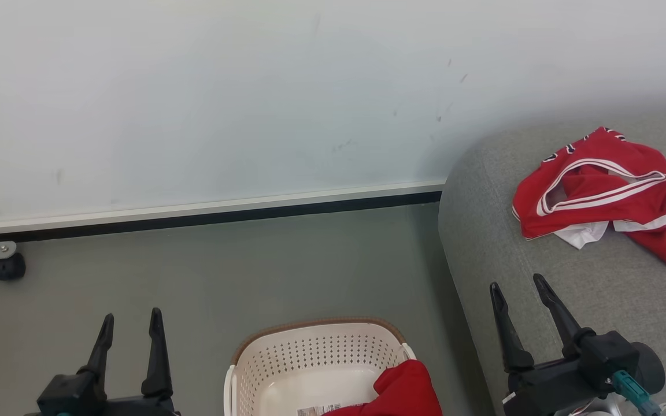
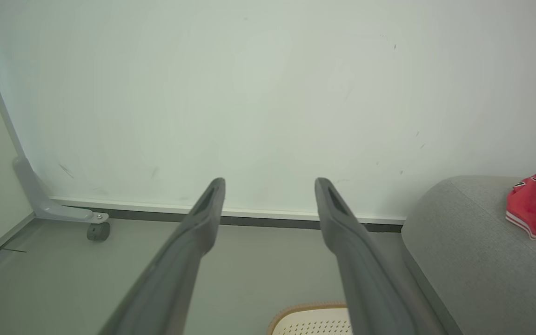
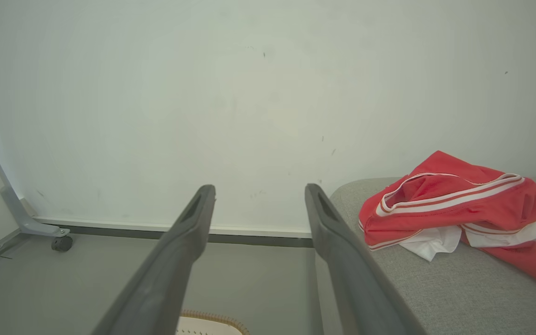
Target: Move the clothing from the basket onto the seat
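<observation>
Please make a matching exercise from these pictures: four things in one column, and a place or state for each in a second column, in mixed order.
Things
1. striped garment
2. plain red garment
3. basket
4. right gripper

Places or states
a. on the floor
b. on the sofa
c. in the basket
d. open and empty

Pairs: 1-b, 2-c, 3-a, 4-d
</observation>
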